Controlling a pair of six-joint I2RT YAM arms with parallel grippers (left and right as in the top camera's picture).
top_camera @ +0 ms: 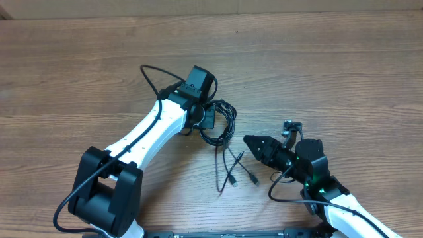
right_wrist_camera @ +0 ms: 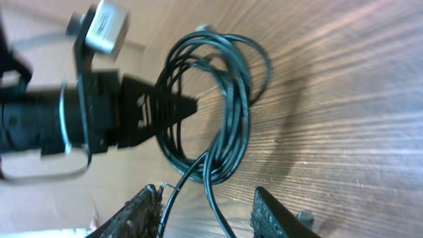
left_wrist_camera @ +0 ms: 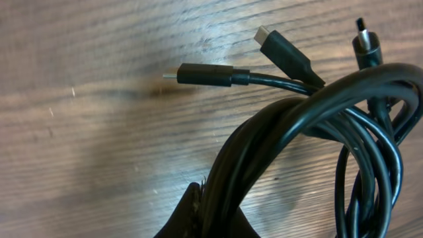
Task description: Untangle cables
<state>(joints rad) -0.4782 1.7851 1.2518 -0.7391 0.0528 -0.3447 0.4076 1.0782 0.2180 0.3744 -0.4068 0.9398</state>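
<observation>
Several cables (top_camera: 228,129) pinched in left claw (right_wrist_camera: 188,106).

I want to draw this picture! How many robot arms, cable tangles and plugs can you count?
Robot arms: 2, the left and the right
Cable tangle: 1
Plugs seen from the left wrist: 3, one pointing left, one in the middle, one at the right
Total: 6

We see a brown wood-grain worktop (top_camera: 344,73), and along its far edge a plain tan strip (top_camera: 198,5).
</observation>
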